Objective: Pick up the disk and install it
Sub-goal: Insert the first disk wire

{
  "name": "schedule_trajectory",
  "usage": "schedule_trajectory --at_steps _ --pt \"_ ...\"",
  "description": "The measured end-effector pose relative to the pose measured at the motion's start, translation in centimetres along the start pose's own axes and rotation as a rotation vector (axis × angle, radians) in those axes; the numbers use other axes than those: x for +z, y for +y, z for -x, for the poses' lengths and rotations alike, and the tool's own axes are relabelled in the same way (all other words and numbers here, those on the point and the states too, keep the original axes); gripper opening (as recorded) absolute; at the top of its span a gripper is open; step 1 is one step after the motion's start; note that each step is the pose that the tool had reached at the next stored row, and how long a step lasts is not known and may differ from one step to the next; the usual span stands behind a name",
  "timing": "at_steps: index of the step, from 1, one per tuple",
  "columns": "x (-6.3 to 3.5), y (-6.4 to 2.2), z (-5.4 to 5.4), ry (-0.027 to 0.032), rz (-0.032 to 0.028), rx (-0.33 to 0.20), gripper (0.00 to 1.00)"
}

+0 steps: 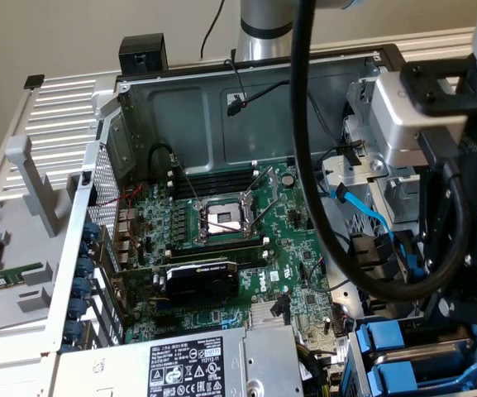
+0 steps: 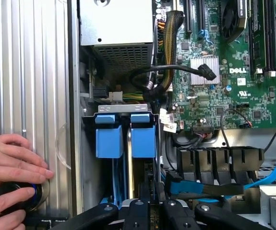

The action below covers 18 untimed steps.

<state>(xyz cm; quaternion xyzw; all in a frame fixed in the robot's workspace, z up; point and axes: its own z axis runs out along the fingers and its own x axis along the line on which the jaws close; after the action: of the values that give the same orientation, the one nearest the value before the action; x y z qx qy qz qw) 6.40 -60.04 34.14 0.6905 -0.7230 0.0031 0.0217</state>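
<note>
Down low over the drive bay (image 2: 91, 120) of the open computer case (image 1: 180, 107): gripper (image 2: 152, 211), drawn in narrow, clenched on the near edge of the disk (image 2: 142, 138). Standing on edge in the bay, blue carrier frame facing up, just beside a second blue carrier (image 2: 109, 139) in the neighbouring slot. Beyond the bay, green motherboard (image 1: 221, 240) lying flat in the case, with the grey power-supply box (image 1: 197, 364) at its near edge in the exterior view. Thick black cable (image 1: 304, 165) looping down in front of the case toward the arm at the exterior view's right. Outside the ribbed case wall, a person's hand (image 2: 8, 163) resting on a round black knob (image 2: 18, 194), well apart from the gripper.
</note>
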Motion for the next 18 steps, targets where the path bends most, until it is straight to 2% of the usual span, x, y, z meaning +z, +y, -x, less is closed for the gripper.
schedule_trajectory --at_steps 9,18 --pt "0.03 0.1 0.07 0.0019 -0.0015 0.004 0.17" --pt "0.12 0.25 0.07 0.0016 -0.0079 0.006 0.17"
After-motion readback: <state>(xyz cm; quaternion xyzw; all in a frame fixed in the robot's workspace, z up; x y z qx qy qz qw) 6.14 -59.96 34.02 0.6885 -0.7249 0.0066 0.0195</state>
